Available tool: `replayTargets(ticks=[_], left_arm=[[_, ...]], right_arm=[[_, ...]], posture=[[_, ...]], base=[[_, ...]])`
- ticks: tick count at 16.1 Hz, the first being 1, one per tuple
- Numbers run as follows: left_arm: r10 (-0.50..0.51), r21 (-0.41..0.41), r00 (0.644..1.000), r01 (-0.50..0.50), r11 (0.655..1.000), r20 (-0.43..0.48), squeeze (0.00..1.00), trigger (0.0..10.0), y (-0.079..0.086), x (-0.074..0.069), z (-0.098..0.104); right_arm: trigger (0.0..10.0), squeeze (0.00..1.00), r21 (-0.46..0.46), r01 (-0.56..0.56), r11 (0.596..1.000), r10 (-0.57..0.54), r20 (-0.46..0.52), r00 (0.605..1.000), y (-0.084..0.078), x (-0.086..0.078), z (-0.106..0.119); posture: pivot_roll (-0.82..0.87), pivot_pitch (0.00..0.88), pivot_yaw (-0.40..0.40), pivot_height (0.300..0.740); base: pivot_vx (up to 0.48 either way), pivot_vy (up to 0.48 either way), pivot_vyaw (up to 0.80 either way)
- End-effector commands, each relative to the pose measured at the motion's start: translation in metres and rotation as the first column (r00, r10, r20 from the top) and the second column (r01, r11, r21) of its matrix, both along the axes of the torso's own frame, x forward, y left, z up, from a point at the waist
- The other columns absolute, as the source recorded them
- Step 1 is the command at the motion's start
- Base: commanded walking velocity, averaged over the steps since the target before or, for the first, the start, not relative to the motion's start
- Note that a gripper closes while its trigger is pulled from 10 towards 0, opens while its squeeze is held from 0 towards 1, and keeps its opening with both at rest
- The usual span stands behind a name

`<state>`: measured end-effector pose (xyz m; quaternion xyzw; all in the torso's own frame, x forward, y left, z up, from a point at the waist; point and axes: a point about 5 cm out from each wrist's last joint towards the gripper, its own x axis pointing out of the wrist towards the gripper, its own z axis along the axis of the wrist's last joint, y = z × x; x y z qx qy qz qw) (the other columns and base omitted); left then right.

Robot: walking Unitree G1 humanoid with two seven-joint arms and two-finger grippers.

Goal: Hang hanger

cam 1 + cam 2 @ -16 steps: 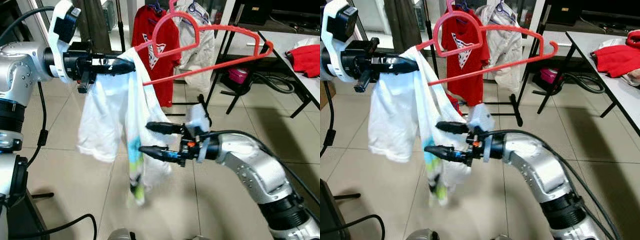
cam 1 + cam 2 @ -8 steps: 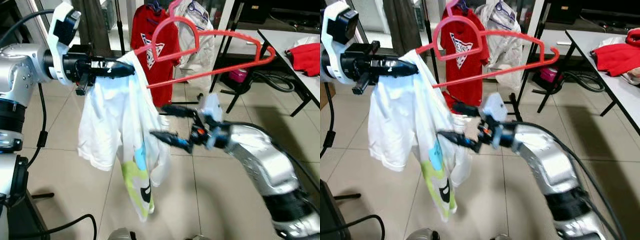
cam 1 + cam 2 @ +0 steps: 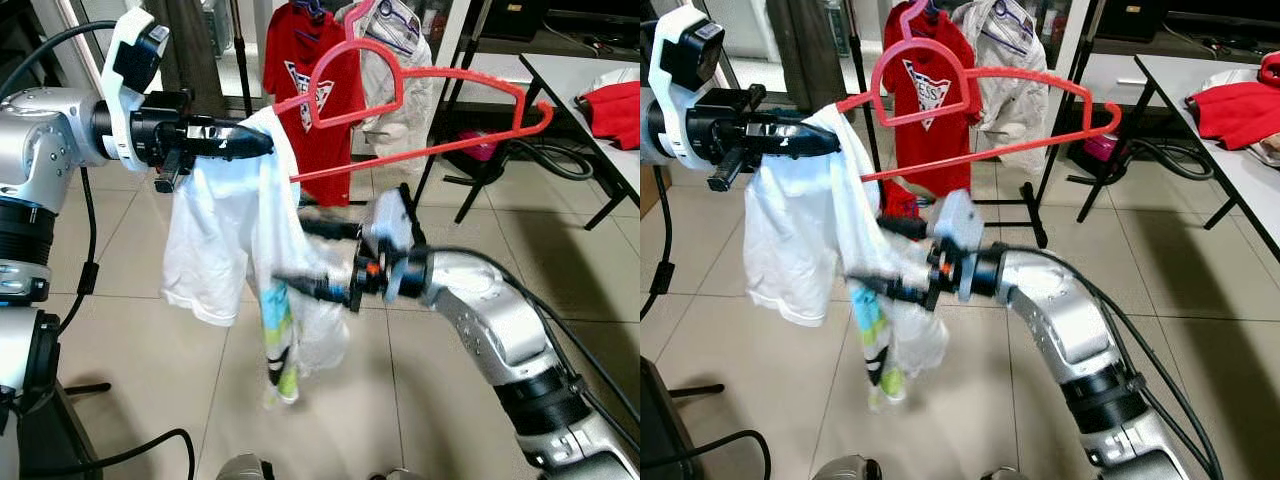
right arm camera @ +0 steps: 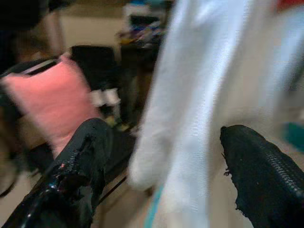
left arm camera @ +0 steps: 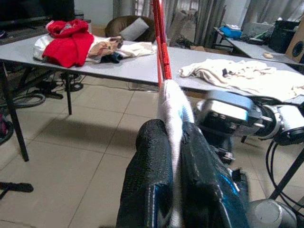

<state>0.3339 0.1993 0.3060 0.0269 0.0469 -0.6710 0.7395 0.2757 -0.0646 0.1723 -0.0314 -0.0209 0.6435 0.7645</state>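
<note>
In the left eye view, the left gripper (image 3: pixel 250 143) sits at about 10 o'clock, its 2 black fingers closed on the end of a red hanger (image 3: pixel 430 110) and on the shoulder of a white T-shirt (image 3: pixel 235 225) draped over that end. The hanger runs from the gripper toward 2 o'clock, held up in the air with its hook near 12 o'clock, in front of a clothes rack (image 3: pixel 445 95) carrying a red shirt (image 3: pixel 300 70) and a pale garment (image 3: pixel 405 60). The T-shirt hangs down toward 7 o'clock, showing a green and blue print near its hem. The right gripper (image 3: pixel 305 258) reaches in from 4 o'clock at mid-frame, its fingers spread apart with 1 above and 1 below, against the hanging cloth; motion blur makes it hard to say whether they touch it. A grey table (image 3: pixel 585 85) at 2 o'clock bears red clothing (image 3: pixel 615 100). In the left wrist view, the fingers (image 5: pixel 154 180) pinch white fabric, with the hanger bar rising beyond them. In the right wrist view, the 2 fingers (image 4: pixel 80 161) stand wide apart with blurred white cloth between them.
</note>
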Motion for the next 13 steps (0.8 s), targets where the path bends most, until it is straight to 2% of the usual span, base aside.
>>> replayTargets(ticks=[1, 3, 4, 6, 7, 8, 9, 10, 11, 12, 13], left_arm=[[-0.007, -0.007, 0.999, 0.007, 1.000, 0.047, 0.00, 0.0, -0.001, -0.001, 0.010], [-0.012, -0.019, 0.999, 0.013, 1.000, 0.053, 0.00, 0.0, -0.004, -0.001, 0.013], [-0.018, -0.022, 0.998, 0.019, 1.000, 0.059, 0.00, 0.0, -0.006, -0.001, 0.015], [-0.020, -0.024, 0.997, 0.022, 0.999, 0.070, 0.00, 0.0, -0.008, -0.002, 0.020], [-0.013, -0.026, 0.997, 0.015, 1.000, 0.076, 0.00, 0.0, -0.008, -0.001, 0.022], [-0.011, -0.027, 0.997, 0.014, 1.000, 0.078, 0.00, 0.0, -0.008, -0.001, 0.023], [0.001, -0.028, 0.997, 0.001, 1.000, 0.083, 0.00, 0.0, -0.006, -0.001, 0.025], [0.009, -0.029, 0.996, -0.007, 1.000, 0.085, 0.00, 0.0, -0.004, -0.001, 0.025], [0.011, -0.029, 0.996, -0.009, 1.000, 0.085, 0.00, 0.0, -0.004, -0.001, 0.025], [0.019, -0.029, 0.996, -0.017, 0.999, 0.083, 0.00, 0.0, -0.002, -0.002, 0.024], [0.026, -0.030, 0.996, -0.024, 0.999, 0.081, 0.00, 0.0, 0.000, -0.002, 0.023]], right_arm=[[9.5, 0.00, -0.023, -0.076, 0.997, 0.075, -0.027, 0.997, 0.003, -0.009, -0.006], [6.6, 0.00, -0.048, -0.101, 0.994, 0.099, -0.043, 0.994, 0.007, -0.011, -0.014], [5.8, 0.00, -0.077, -0.126, 0.989, 0.122, -0.061, 0.991, 0.011, -0.012, -0.022], [5.8, 0.00, -0.144, -0.167, 0.975, 0.155, -0.090, 0.984, 0.012, -0.015, -0.038], [5.4, 0.00, -0.186, -0.193, 0.963, 0.174, -0.114, 0.978, 0.011, -0.018, -0.047], [5.4, 0.00, -0.197, -0.202, 0.959, 0.180, -0.123, 0.976, 0.010, -0.019, -0.050], [4.1, 0.00, -0.248, -0.239, 0.939, 0.199, -0.175, 0.964, 0.002, -0.026, -0.064], [2.3, 0.00, -0.258, -0.243, 0.935, 0.195, -0.198, 0.961, -0.003, -0.028, -0.069], [2.3, 0.00, -0.258, -0.241, 0.935, 0.192, -0.203, 0.960, -0.005, -0.029, -0.069], [0.0, 0.00, -0.264, -0.232, 0.936, 0.178, -0.216, 0.960, -0.012, -0.029, -0.071], [0.0, 0.00, -0.268, -0.227, 0.936, 0.169, -0.225, 0.960, -0.018, -0.028, -0.073]], posture=[[0.02, 0.055, 0.026, 0.740], [0.02, 0.056, 0.023, 0.740], [0.02, 0.055, 0.022, 0.740], [0.02, 0.050, 0.020, 0.740], [0.02, 0.050, 0.020, 0.740], [0.02, 0.048, 0.019, 0.740], [0.03, 0.047, 0.015, 0.740], [0.02, 0.045, 0.013, 0.740], [0.02, 0.046, 0.012, 0.740], [0.02, 0.046, 0.011, 0.740], [0.02, 0.047, 0.012, 0.740]], base=[[0.000, 0.000, 0.00], [0.000, 0.000, 0.00], [0.000, 0.000, 0.00], [0.000, 0.000, 0.00], [0.000, 0.000, 0.00], [0.000, 0.000, 0.00], [0.000, 0.000, 0.00], [0.000, 0.000, 0.00], [0.000, 0.000, 0.00], [0.000, 0.000, 0.00], [0.000, 0.000, 0.00]])
